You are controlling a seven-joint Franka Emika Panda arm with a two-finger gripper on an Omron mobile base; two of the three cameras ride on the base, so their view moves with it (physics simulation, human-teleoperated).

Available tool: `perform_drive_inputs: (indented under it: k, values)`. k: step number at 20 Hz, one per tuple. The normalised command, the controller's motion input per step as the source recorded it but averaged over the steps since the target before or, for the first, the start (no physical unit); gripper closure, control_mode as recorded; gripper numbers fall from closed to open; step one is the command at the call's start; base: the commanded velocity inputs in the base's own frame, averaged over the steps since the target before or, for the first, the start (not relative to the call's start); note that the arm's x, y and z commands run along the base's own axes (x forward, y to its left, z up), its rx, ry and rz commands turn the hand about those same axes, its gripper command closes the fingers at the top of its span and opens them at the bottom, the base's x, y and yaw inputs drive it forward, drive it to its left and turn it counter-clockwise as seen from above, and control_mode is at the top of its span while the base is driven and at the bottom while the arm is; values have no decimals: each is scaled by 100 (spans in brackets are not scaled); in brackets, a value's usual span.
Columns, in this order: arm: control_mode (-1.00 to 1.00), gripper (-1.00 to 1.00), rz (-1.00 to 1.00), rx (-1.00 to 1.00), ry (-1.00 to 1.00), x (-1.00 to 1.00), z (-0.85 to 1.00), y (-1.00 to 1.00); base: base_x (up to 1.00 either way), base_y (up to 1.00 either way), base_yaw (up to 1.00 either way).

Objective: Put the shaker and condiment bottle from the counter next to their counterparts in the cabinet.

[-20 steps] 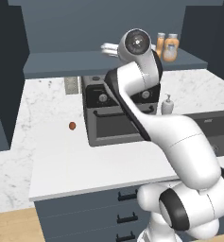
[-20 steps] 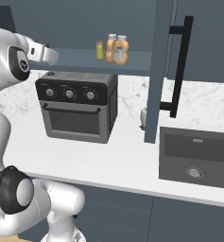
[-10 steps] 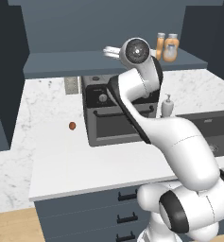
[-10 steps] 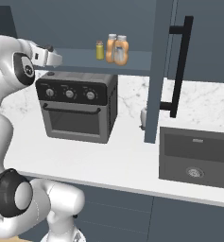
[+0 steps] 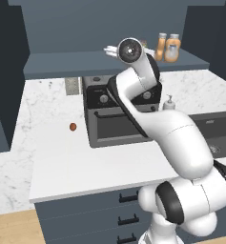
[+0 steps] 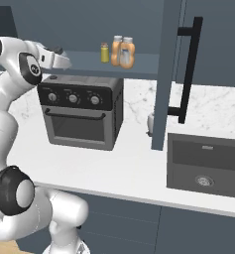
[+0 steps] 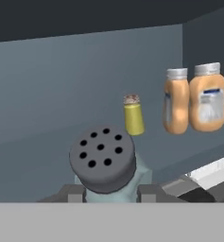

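I have shaker (image 7: 104,163) clamped in gripper (image 7: 106,193), at cabinet (image 5: 76,64) shelf height, left of yellow shaker (image 7: 133,115) and bottles (image 7: 194,98). Risk: overshooting sideways, toppling them.

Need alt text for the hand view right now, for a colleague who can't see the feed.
A pale blue-grey shaker with a dark perforated cap sits clamped between the gripper fingers, close to the camera. Beyond it, on the dark cabinet shelf, stand a small yellow-green shaker and two orange pale-capped bottles side by side.
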Motion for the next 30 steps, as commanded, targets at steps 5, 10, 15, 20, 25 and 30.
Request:
perform_drive_inputs:
  k: [5,10,15,20,25,30]
  values:
    - [-100,100,-7,1,6,34,1,-9,0,0,0]
    - [-100,100,-6,0,4,35,2,-8,0,0,0]
    - [-100,100,-2,0,1,37,0,-13,0,0,0]
    - [-100,100,0,4,3,17,-9,-4,0,0,0]
    - [-100,100,0,6,0,41,0,-22,0,0,0]
    - [-100,100,0,4,0,39,-1,-10,0,0,0]
